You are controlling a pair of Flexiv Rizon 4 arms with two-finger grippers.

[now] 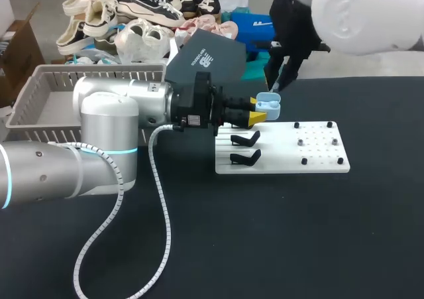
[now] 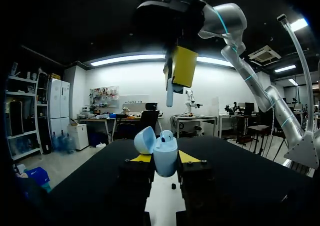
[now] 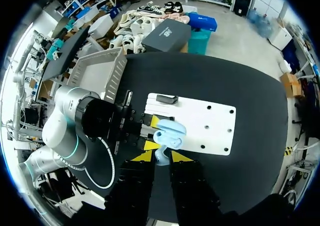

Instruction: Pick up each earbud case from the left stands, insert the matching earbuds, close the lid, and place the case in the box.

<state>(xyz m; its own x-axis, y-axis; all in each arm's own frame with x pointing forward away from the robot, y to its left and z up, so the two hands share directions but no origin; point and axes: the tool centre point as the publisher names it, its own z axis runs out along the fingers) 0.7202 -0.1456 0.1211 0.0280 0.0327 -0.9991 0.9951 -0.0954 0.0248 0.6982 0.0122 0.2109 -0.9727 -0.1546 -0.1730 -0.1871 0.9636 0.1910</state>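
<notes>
Left arm [image 1: 106, 113] sprawls across the left half of the worktop [image 1: 298, 246], its cable [image 1: 159, 199] looping over the near side and closing off low passage there. Its tool [image 1: 260, 111] clamps an open earbud case [image 1: 268, 102] above the left part of the white board [image 1: 318, 156]. The right tool [image 3: 161, 156], pinching an earbud [image 2: 170, 93], hangs above the case, apart from it. Three black stands [image 1: 248, 156] rise along the board's left edge. A grey basket [image 1: 40, 80] sits behind the arm. Bare worktop runs in front of and to the right of the board.

Glossy plastic earbud case [image 2: 165, 158], seemingly matt tabletop [image 1: 265, 246]
</notes>
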